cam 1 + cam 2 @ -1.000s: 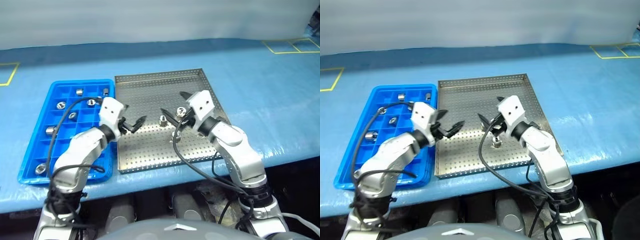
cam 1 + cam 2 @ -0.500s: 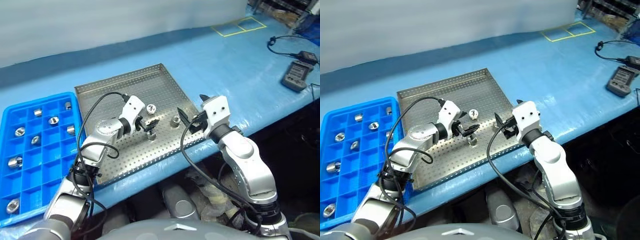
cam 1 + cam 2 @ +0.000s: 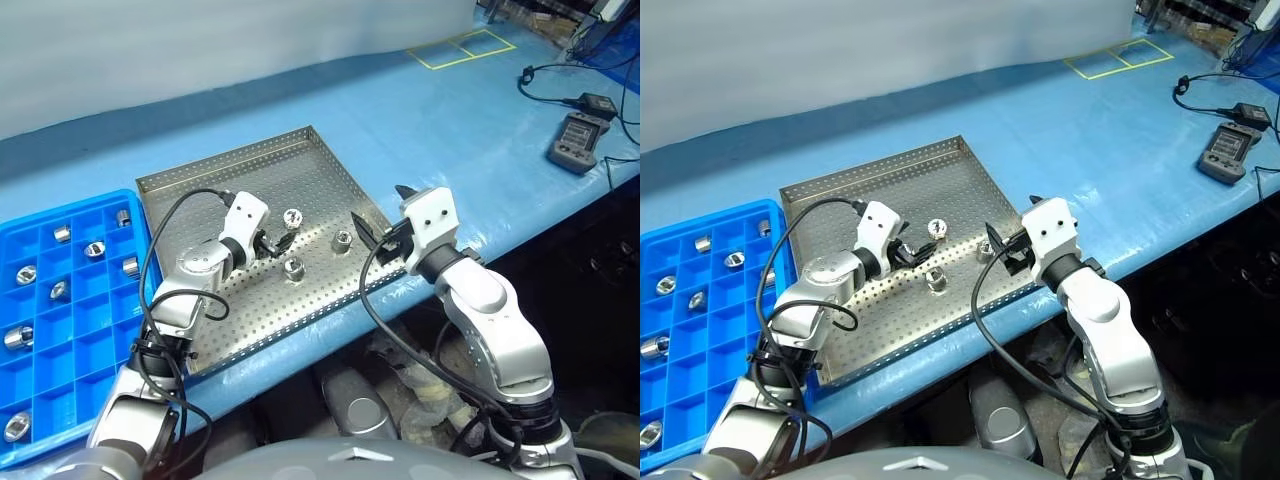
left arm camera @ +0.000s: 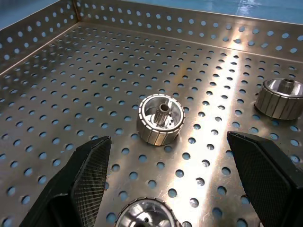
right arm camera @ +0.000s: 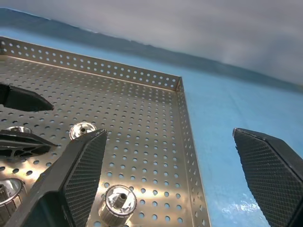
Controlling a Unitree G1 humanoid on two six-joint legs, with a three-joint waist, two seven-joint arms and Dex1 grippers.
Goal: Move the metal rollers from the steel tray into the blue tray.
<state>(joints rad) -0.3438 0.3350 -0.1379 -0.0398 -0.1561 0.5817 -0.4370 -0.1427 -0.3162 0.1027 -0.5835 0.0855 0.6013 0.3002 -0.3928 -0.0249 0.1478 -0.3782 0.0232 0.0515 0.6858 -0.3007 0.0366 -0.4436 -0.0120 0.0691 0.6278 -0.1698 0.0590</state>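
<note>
Your left gripper (image 4: 165,182) is hanging wide open over the steel tray (image 3: 200,185), one roller (image 4: 161,119) just ahead between its fingers (two more close by). Your right gripper (image 5: 175,184) is also gaping, empty, beside them.

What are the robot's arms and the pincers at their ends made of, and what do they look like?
Both arms are smooth silver-grey rounded segments with black joints. Each ends in a white boxy wrist block carrying an end effector of two black pointed fingers: the left end effector and the right end effector. The finger faces have a fine cross-hatched grip texture. A loose black cable loops along each arm.
</note>
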